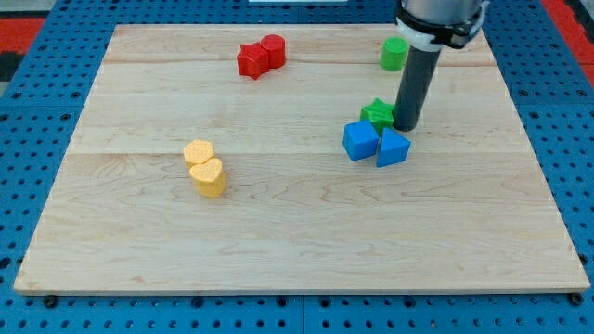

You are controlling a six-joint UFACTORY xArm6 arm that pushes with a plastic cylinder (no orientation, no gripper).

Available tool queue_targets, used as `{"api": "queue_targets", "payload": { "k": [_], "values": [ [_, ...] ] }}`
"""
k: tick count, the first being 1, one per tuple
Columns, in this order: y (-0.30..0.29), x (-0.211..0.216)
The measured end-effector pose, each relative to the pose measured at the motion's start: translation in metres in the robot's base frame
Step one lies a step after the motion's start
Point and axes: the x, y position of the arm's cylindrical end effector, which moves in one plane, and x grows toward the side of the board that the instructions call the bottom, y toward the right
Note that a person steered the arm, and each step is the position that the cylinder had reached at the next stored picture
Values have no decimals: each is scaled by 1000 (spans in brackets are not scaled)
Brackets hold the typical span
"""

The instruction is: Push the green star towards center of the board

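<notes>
Right of board centre, tip [406,126]: set touching green star [377,112], its right side, for leftward push.
Pincer: none fitted, state cannot be told.
Obstacles: blue blocks [360,140] just below star.

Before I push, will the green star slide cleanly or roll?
Likely slides, not rolls: the green star sits flat and low on smooth wood. Its points may make it spin. My tip is at its right; the blue blocks touching it may drag along.
</notes>
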Motion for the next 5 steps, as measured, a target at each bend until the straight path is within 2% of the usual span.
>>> {"api": "queue_targets", "payload": {
  "k": [2, 4, 5],
  "values": [
    [-57, -18],
    [-83, -72],
    [-134, -63]
  ]
}}
